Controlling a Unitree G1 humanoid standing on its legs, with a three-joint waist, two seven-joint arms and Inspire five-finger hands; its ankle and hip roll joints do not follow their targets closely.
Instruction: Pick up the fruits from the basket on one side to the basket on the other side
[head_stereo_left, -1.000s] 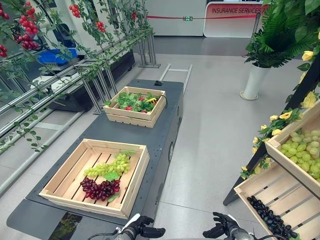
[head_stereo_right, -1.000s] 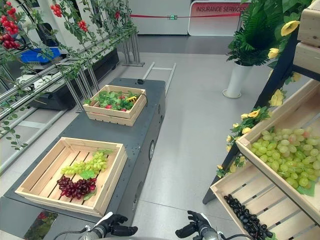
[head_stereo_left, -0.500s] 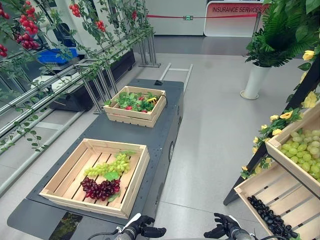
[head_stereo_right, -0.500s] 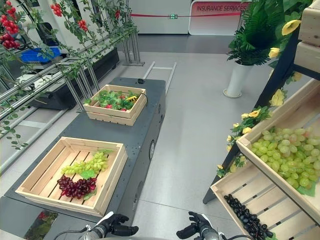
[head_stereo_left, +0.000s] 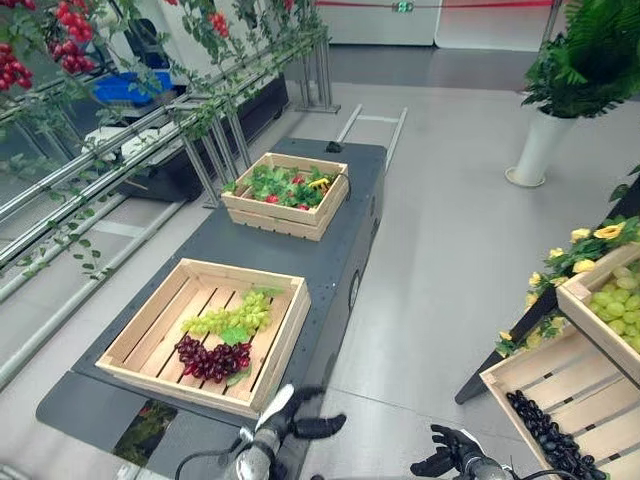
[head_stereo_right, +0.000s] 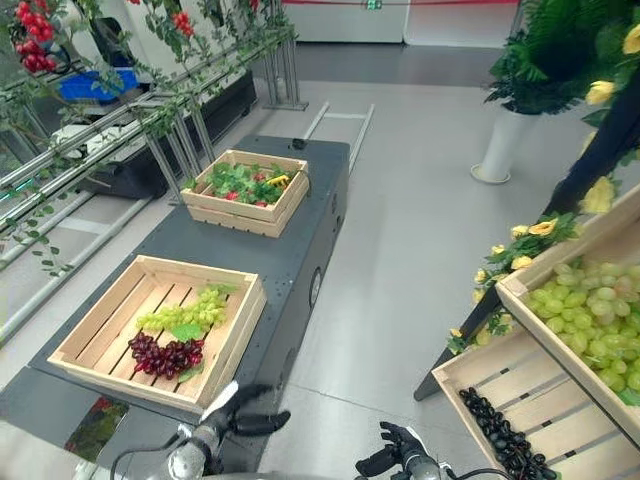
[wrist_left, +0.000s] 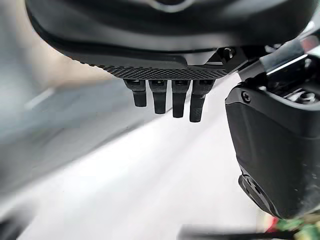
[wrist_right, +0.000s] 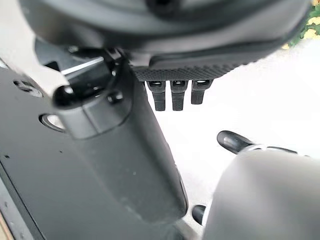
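A near wooden crate (head_stereo_left: 282, 345) on a dark cart holds a bunch of green grapes (head_stereo_left: 230, 320) and a bunch of purple grapes (head_stereo_left: 210, 360). A second crate (head_stereo_left: 275, 218) at the cart's far end is filled with green leaves and small red fruit. My left hand (head_stereo_left: 290, 425) hovers just in front of the near crate's front right corner, open and empty, its fingers (wrist_left: 172, 100) straight. My right hand (head_stereo_left: 452, 462) hangs low over the floor to the cart's right, also open with nothing in it (wrist_right: 172, 95).
The dark cart (head_stereo_left: 330, 250) runs away from me. Sloped shelf crates on the right hold green grapes (head_stereo_left: 615, 305) and dark grapes (head_stereo_left: 550, 440). A trellis of vines with red fruit (head_stereo_left: 70, 50) lines the left. A potted plant (head_stereo_left: 540, 145) stands far right.
The camera has tilted down and shifted slightly. My left hand has risen and reached forward toward the near crate's corner. The right hand has barely moved.
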